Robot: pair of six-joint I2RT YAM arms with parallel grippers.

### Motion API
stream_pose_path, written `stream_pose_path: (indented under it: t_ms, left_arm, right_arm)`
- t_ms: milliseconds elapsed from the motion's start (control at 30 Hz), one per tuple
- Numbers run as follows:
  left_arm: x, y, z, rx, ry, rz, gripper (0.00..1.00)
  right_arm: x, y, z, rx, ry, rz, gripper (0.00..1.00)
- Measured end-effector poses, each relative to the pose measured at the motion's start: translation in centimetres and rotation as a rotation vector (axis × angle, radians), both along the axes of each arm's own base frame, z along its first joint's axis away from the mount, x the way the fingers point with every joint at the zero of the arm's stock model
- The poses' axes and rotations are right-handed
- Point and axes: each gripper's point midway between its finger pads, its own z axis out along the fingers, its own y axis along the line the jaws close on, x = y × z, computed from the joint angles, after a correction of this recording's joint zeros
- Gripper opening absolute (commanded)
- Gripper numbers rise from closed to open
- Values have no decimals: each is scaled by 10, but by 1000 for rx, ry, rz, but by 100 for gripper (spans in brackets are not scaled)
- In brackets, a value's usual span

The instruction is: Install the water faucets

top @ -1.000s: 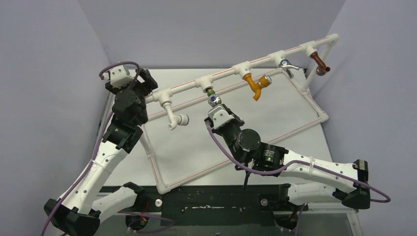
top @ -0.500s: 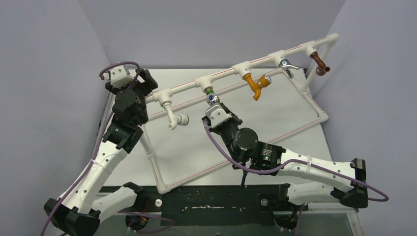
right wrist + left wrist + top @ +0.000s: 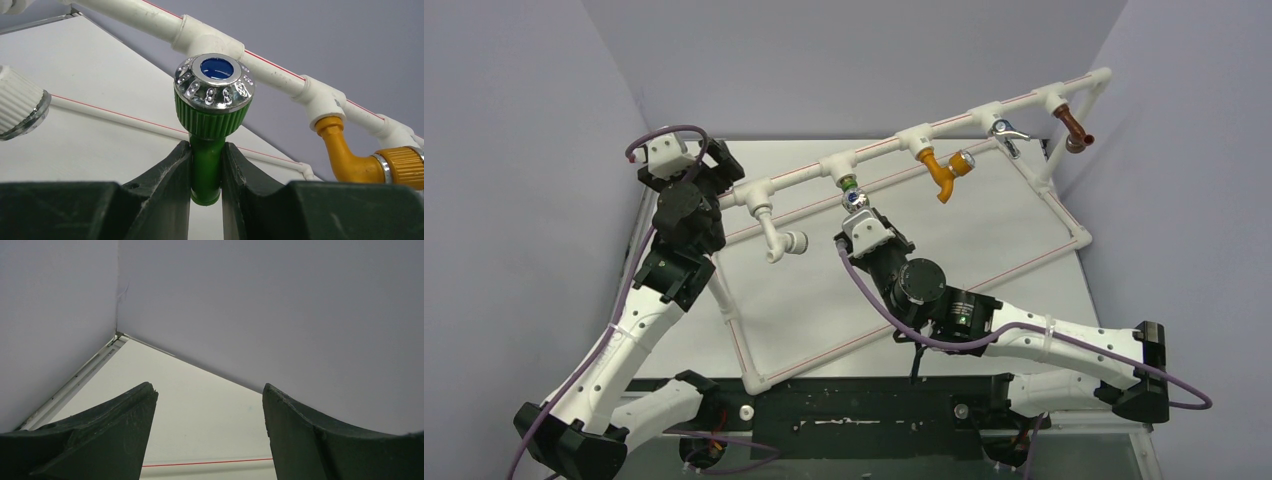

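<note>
A bright green faucet (image 3: 207, 165) with a chrome, blue-centred knob hangs from a tee of the white pipe frame (image 3: 884, 148); it also shows in the top view (image 3: 854, 196). My right gripper (image 3: 206, 162) is shut on its green spout, just under the knob. On the same pipe hang a white faucet (image 3: 776, 240), an orange one (image 3: 944, 172), a silver one (image 3: 1007, 134) and a brown one (image 3: 1074, 128). My left gripper (image 3: 207, 400) is open and empty, raised near the frame's left end (image 3: 714, 165).
The frame's lower pipes with red stripes (image 3: 904, 300) form a rectangle on the white table. Grey walls close in at the back and both sides. The orange faucet (image 3: 350, 160) and the white knob (image 3: 20, 107) flank the green one.
My right gripper has shifted slightly left and toward the pipe with the green faucet in it. The left arm has not moved.
</note>
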Motion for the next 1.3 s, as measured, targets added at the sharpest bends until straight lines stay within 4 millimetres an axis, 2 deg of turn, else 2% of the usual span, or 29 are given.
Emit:
stream_pose_path:
  t_ms: [533,1300]
  left_arm:
    - [0,1,0,-2,-7,7,75]
    - [0,2,1,-5,-12,18,75]
  right_arm:
    - [3,3,-1,100,40,-3,0]
    - [9,3,-1,382,141,82,0]
